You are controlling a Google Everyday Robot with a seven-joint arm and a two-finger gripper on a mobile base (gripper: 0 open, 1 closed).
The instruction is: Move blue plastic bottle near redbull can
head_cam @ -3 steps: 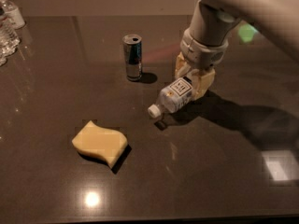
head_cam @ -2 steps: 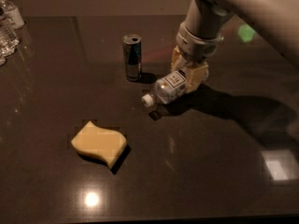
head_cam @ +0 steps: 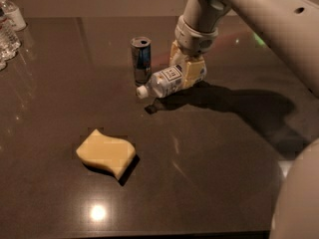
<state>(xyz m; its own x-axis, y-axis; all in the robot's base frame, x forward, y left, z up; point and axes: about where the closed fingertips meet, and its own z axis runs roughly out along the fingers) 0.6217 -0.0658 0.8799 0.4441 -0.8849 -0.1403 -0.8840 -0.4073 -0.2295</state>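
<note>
The blue plastic bottle [head_cam: 167, 81] is pale and translucent with a white cap and a white label. It is held tilted, cap end pointing left and down, just above the dark table [head_cam: 209, 148]. My gripper [head_cam: 187, 72] is shut on the bottle's rear half, with yellowish fingers [head_cam: 194, 69] around it. The redbull can [head_cam: 141, 59] stands upright just left of the bottle, blue and silver with a silver top. The bottle's cap is close to the can's lower right side, a small gap apart.
A yellow wavy sponge [head_cam: 105, 153] lies on the table at the front left. Clear ribbed water bottles [head_cam: 9, 26] stand at the far left edge. My white arm [head_cam: 259, 19] crosses the upper right and casts a dark shadow [head_cam: 239, 103] on the table.
My gripper has carried the bottle left toward the can. The can and the sponge have not moved.
</note>
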